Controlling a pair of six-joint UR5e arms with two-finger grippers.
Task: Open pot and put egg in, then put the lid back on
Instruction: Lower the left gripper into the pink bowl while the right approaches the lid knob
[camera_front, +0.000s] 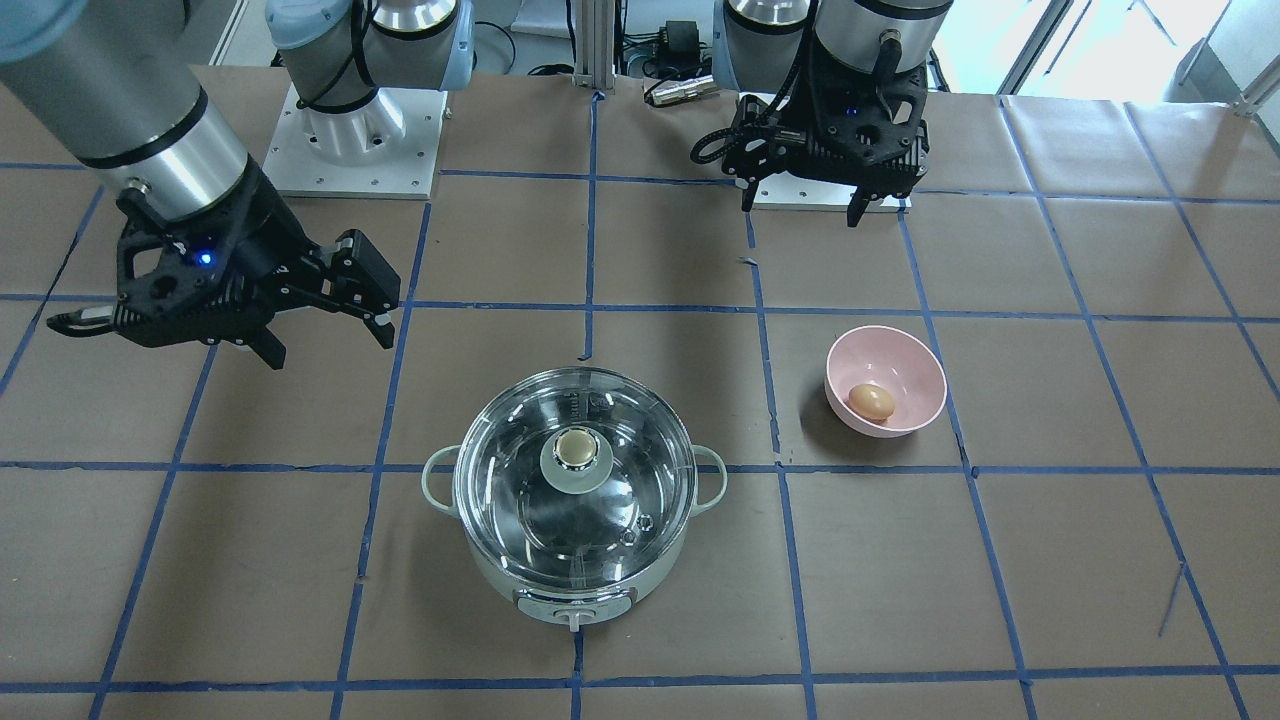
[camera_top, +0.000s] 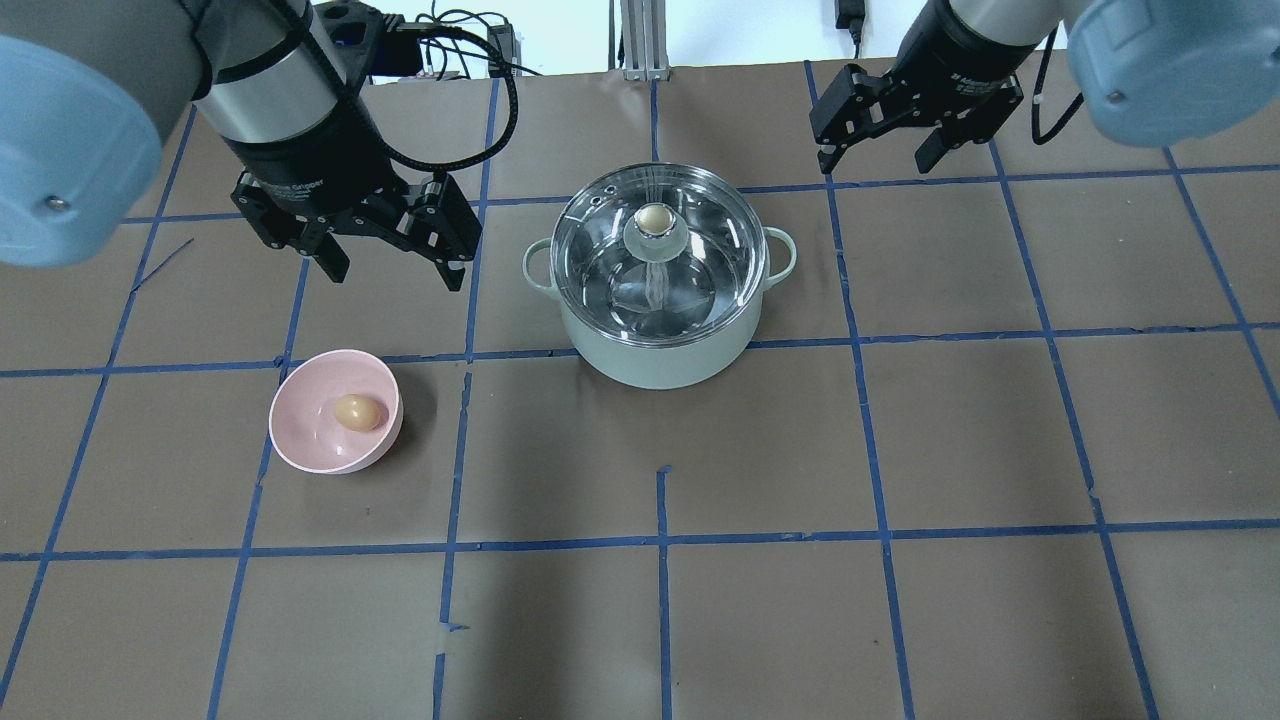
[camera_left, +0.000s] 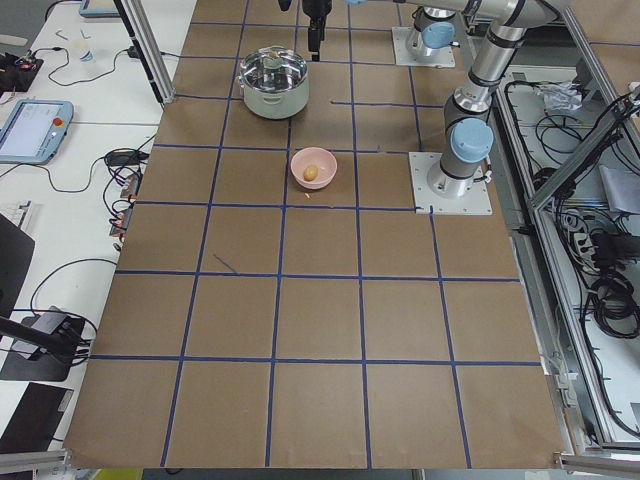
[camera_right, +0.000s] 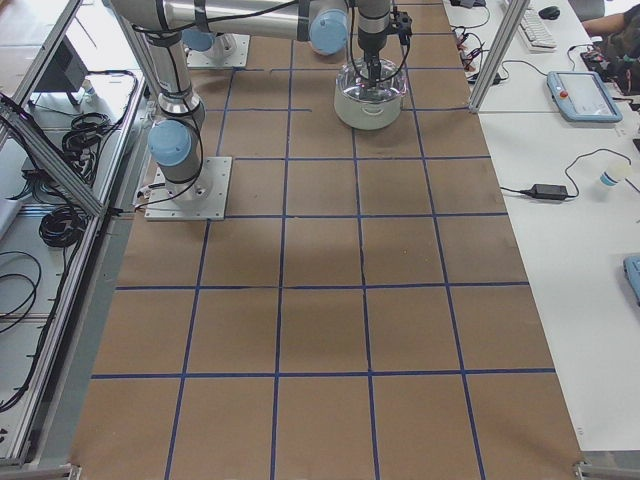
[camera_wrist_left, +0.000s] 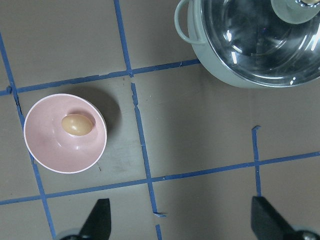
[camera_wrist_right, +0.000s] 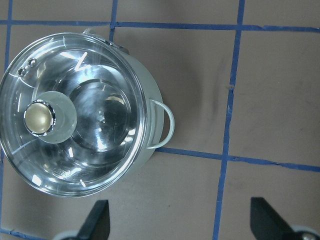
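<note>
The pale-green pot (camera_top: 655, 352) stands at mid-table with the glass lid (camera_top: 700, 225) shut on it, beige knob (camera_top: 653, 217) up. The brown egg (camera_top: 357, 411) lies in a pink bowl (camera_top: 300, 440) to the pot's left and nearer me. My left gripper (camera_top: 395, 272) hangs open and empty between bowl and pot, above the table; its wrist view shows the egg (camera_wrist_left: 77, 124) and the pot (camera_wrist_left: 220, 75). My right gripper (camera_top: 875, 162) is open and empty, to the right of and beyond the pot; its wrist view shows the lid (camera_wrist_right: 95, 130).
Brown paper with a blue tape grid covers the table (camera_top: 900, 450). The arm bases (camera_front: 355, 150) stand at the table's robot side. In the front-facing view the bowl (camera_front: 900, 350) sits right of the pot (camera_front: 575, 590).
</note>
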